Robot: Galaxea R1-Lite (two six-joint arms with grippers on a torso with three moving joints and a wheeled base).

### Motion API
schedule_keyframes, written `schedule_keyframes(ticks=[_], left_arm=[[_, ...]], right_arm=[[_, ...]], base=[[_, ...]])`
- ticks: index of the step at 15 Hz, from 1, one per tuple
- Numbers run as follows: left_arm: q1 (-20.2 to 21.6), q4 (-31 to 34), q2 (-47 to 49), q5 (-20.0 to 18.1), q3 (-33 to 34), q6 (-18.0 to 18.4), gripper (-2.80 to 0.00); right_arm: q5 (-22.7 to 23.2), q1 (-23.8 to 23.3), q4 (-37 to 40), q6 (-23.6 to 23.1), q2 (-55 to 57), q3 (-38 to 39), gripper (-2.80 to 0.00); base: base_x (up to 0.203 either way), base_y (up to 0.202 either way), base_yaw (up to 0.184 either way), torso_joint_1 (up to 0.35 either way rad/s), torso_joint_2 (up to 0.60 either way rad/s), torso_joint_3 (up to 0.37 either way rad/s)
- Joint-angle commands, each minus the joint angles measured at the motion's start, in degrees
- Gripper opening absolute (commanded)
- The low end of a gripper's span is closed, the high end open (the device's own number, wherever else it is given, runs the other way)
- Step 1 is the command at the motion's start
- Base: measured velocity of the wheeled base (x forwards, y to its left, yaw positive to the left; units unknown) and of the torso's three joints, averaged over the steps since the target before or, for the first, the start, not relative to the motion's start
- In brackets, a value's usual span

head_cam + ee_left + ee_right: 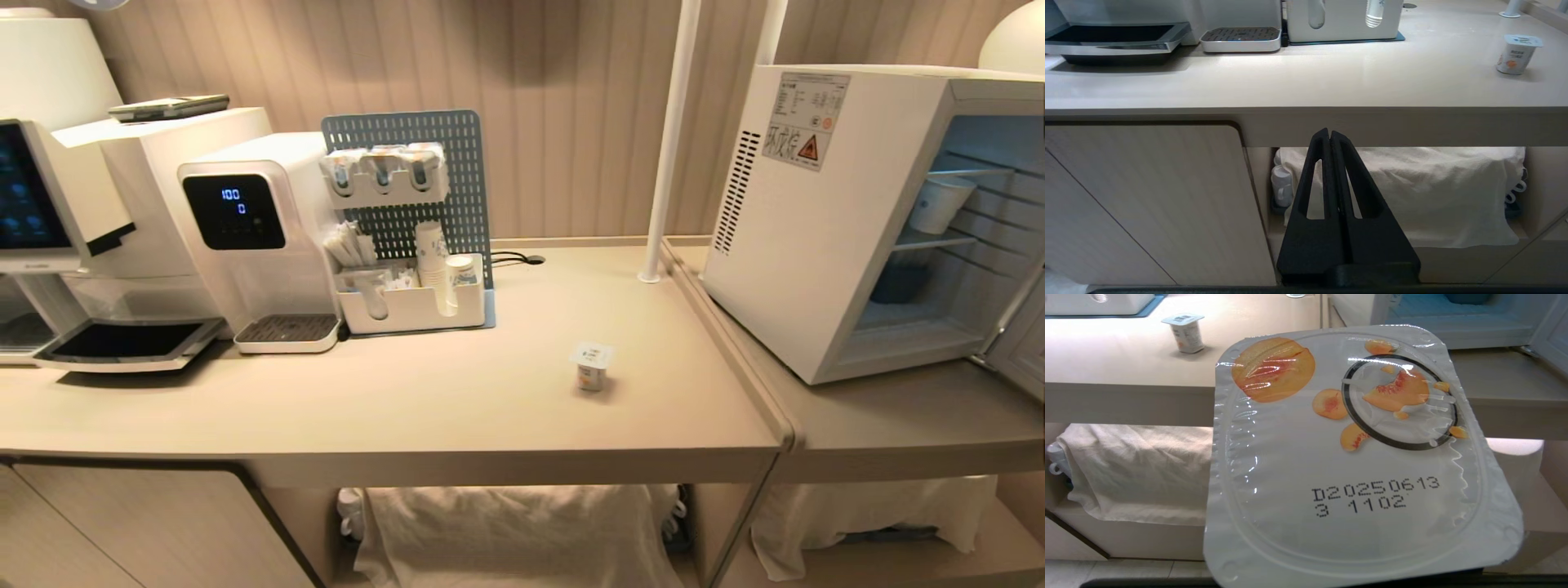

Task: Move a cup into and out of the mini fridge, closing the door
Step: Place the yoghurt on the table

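Left tool [1330,136] hung below the tabletop's [408,408] front edge, fingers pressed together on nothing. Right tool parked low before the same edge, itself hidden behind a peach-printed yogurt cup [1355,457] filling its view, so apparently clamped on that cup. Second cup [592,365] stood upright near the tabletop's right edge; mini fridge [824,220] sat on the lower tabletop at right, door [1020,343] swung open.

2 yogurt cups: one on tabletop [408,408] at 4 to 5 o'clock of centre [591,366], one filling right wrist view [1355,457]. 1 mini fridge [816,245] at 3 o'clock, 1 paper cup [939,202] inside. 1 water dispenser [253,237], 9 o'clock.
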State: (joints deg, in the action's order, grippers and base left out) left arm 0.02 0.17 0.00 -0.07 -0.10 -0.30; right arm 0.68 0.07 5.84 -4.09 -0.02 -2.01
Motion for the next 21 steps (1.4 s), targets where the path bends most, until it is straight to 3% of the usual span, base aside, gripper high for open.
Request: schedule_keyframes(ticks=[1,8,10,14,15,17,21], left_arm=[[0.01,-0.05,0.09,-0.01,0.01,-0.05,-2.8],[0.06,-0.17,0.09,-0.01,0.05,-0.13,-2.8],[0.06,-0.17,0.09,-0.01,0.09,-0.13,-2.8],[0.06,-0.17,0.09,-0.01,0.1,-0.22,-2.8],[0.06,-0.17,0.09,-0.01,0.1,-0.22,-2.8],[0.06,-0.17,0.09,-0.01,0.1,-0.31,-2.8],[0.06,-0.17,0.09,-0.01,0.1,-0.49,-2.8]], right_arm=[[0.02,0.01,0.05,-0.04,0.11,-0.01,-2.8],[-0.35,0.01,0.33,2.06,0.11,-0.24,-2.8],[-0.51,0.01,0.67,3.45,1.2,-4.29,-2.8],[-0.2,0.05,-0.64,8.21,20.86,-12.16,-2.8],[-0.03,0.15,-3.62,8.73,27.91,-12.4,-2.8],[0.21,0.27,-17.89,9.3,42.5,-10.28,-2.8],[0.46,0.41,-58.29,8.99,76.12,-3.51,-2.8]], base=[[0.0,0.194,-0.004,0.002,0.0,0.002],[0.0,0.16,0.001,0.001,0.0,0.002],[0.0,0.0,0.0,0.0,0.0,0.0],[0.0,0.0,0.0,0.0,0.0,0.0],[0.0,0.0,0.0,0.0,0.0,0.0],[0.0,0.0,0.0,0.0,0.0,0.0],[0.0,0.0,0.0,0.0,0.0,0.0]])
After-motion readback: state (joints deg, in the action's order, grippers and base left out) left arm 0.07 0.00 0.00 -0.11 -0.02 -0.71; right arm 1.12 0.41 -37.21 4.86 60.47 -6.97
